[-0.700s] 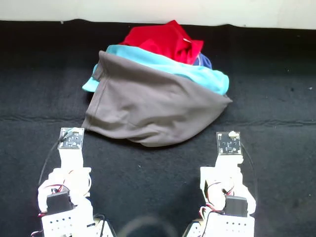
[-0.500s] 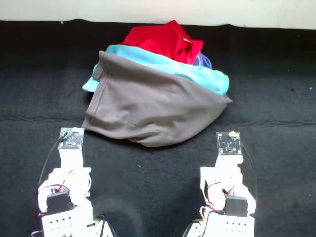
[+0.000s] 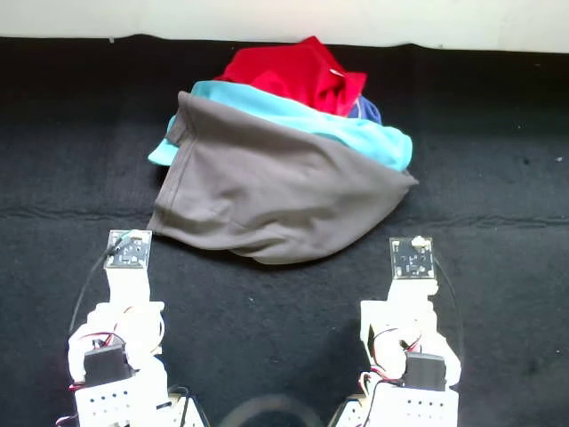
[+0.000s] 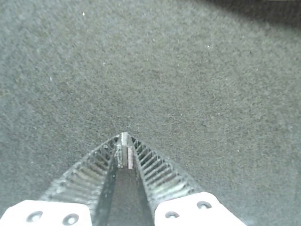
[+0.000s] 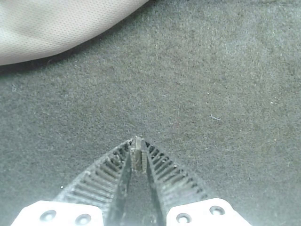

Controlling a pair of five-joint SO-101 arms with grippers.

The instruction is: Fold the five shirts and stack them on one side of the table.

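A heap of shirts lies at the back middle of the black table. A grey shirt (image 3: pixel 271 191) covers the front of the heap, with a turquoise shirt (image 3: pixel 342 132), a red shirt (image 3: pixel 293 73) and a bit of blue shirt (image 3: pixel 367 110) behind it. Both arms are folded back at the near edge, clear of the heap. My left gripper (image 4: pixel 123 141) is shut with nothing in it, hovering over bare cloth. My right gripper (image 5: pixel 137 142) is shut too and holds nothing; the grey shirt's hem (image 5: pixel 56 33) lies a short way beyond its tip.
The black table cover (image 3: pixel 498 160) has free room left and right of the heap. A pale wall (image 3: pixel 284 18) runs along the far edge. A dim rounded shape (image 3: pixel 271 411) shows at the near edge between the arm bases.
Neither arm nor the shirts have moved. Only the dim shape at the near edge between the bases has shifted.
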